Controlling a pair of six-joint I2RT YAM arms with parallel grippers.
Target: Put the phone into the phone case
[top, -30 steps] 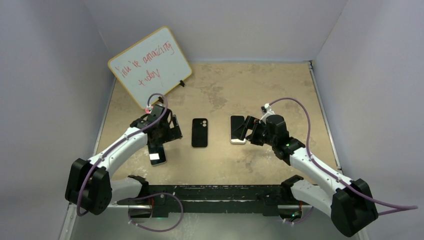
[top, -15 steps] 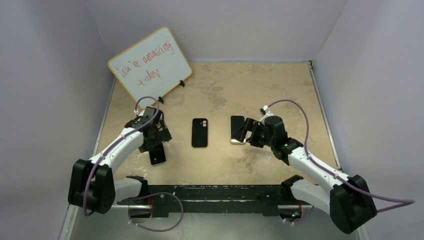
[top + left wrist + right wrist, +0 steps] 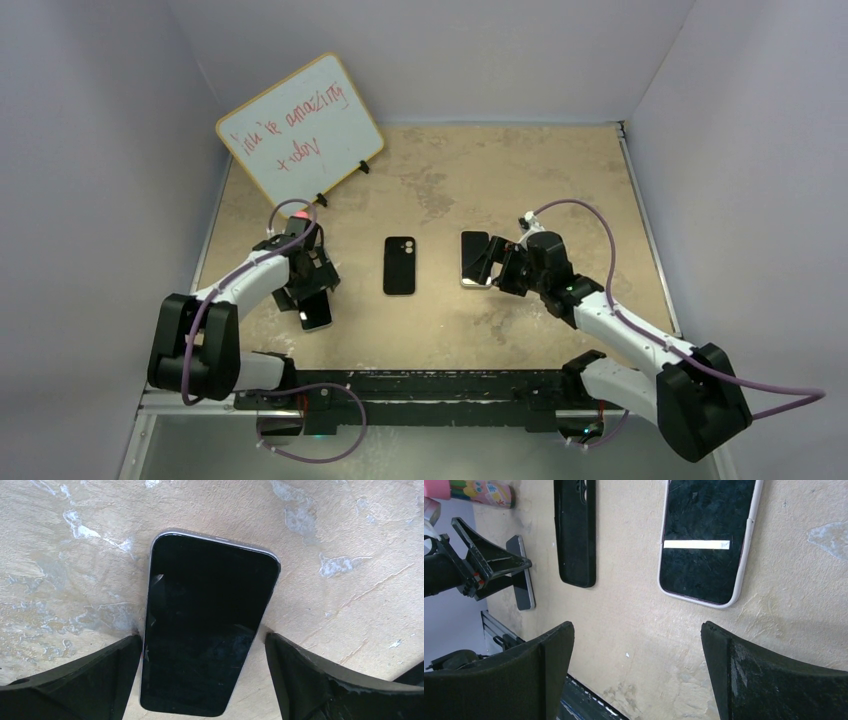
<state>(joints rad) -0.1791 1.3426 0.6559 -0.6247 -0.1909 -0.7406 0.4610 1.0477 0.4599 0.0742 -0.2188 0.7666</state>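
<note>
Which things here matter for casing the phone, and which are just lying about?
For the job: glossy black smartphone with silvery rim; flat matte black phone case.
Lying about: beige-rimmed phone; whiteboard with red writing.

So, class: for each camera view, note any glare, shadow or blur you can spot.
Right wrist: a bright strip of glare crosses the screen of the pale-rimmed phone. Left wrist: the phone is sharp, with faint sheen. Top external: even light, soft shadows.

Overhead plus two wrist views.
Top looked down on the whole table [image 3: 450, 330]; left wrist sat close over the phone [image 3: 207, 625]; right wrist, looking leftward, shared it, seemingly, plus the case [image 3: 575, 530].
</note>
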